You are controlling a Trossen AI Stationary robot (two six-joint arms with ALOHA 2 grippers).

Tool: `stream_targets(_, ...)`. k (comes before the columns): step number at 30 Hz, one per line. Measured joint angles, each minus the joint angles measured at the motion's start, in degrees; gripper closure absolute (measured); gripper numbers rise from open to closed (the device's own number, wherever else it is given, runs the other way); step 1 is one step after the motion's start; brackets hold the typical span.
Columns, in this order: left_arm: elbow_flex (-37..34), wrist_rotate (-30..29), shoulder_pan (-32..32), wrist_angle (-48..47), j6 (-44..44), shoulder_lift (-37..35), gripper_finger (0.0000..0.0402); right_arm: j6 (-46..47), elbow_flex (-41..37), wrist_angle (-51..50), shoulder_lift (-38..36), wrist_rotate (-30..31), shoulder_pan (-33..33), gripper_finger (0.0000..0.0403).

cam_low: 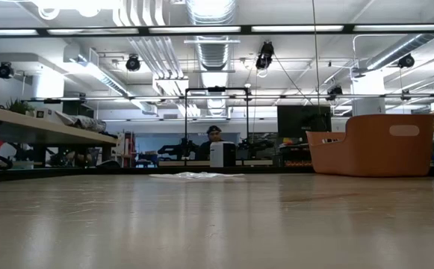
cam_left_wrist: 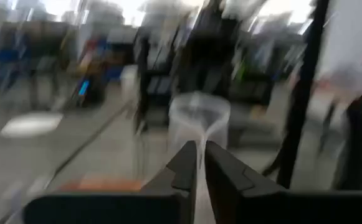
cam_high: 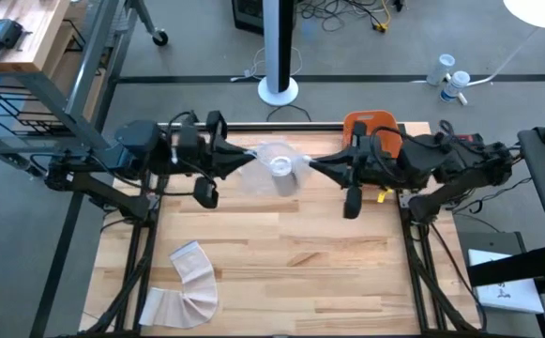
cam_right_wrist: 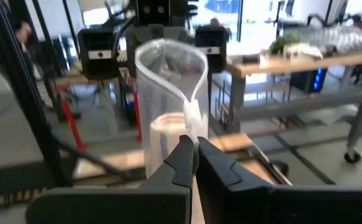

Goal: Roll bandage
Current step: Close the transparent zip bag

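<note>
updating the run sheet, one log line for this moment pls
left gripper: shut on bag | right gripper: shut on bag | bandage roll: inside, held aloft

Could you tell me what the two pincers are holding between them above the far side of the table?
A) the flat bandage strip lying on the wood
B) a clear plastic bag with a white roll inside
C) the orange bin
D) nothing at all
B: the left pincer and right pincer each pinch an edge of the clear bag, with the white roll inside.
</note>
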Motion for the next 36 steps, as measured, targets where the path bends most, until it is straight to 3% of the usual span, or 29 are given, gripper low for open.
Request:
stream_targets(6,0.0,-4.3,0.8,-19.1,-4.1,-0.8,0.0340,5.2,0.0,-21.6,-1.9,-0.2,-0.4,0.0402)
stream_targets(13,0.0,0.8,2.2,-18.2,-7.2,5.2,0.0289,9.7,0.0,-40.1,3.0,-1.1,-1.3,0.0402)
stream_targets(27,0.0,5.2,4.7,-6.2,-3.7,19.1,0.0266,6.0,0.0,-37.3,10.9,-12.7,-7.1,0.0403)
stream_targets(36,0.0,10.1,6.1,-5.6,-2.5,21.9,0.0283,4.3,0.0,-31.8,11.2,-13.1,-7.1,0.0403)
